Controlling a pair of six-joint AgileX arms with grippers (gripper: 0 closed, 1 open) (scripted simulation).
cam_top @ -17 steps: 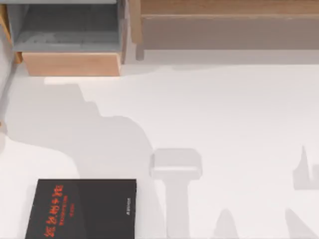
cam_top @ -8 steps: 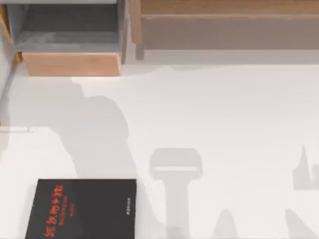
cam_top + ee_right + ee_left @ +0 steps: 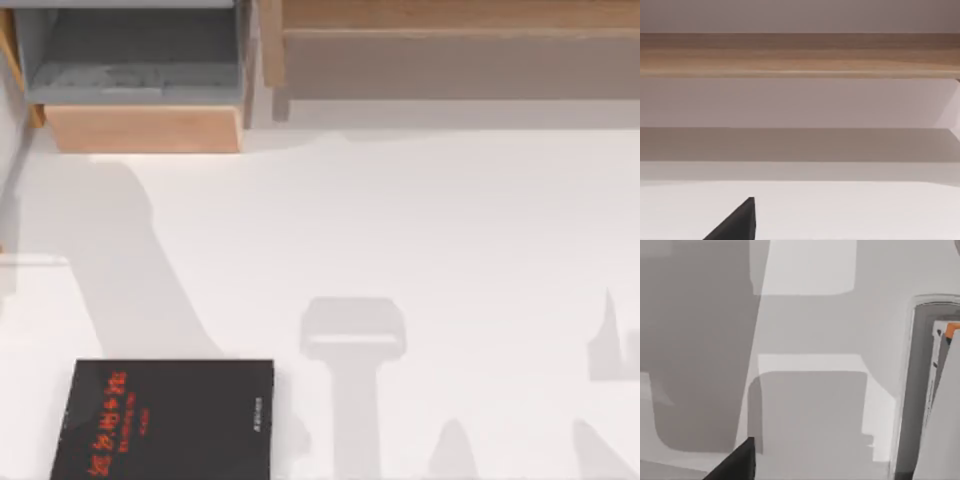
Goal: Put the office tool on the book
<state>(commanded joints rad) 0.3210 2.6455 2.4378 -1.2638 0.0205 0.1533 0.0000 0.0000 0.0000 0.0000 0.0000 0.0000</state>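
The book [image 3: 165, 420], black-covered with red characters, lies flat at the table's front left, partly cut off by the top view's lower edge. The office tool is out of view. A dark part of my left gripper [image 3: 737, 464] shows in the left wrist view, over white surface crossed by grey shadows. A dark part of my right gripper [image 3: 737, 222] shows in the right wrist view, above the white table and facing the wooden shelf [image 3: 800, 55].
An open drawer [image 3: 145, 128] with a wooden front and grey inside stands at the back left. The long wooden shelf [image 3: 450, 50] runs along the back right. A grey-rimmed object with an orange bit [image 3: 947, 332] appears in the left wrist view.
The large arm shadow on the table's left side has shrunk and shifted toward the left. The book and the shadows at the right have not moved.
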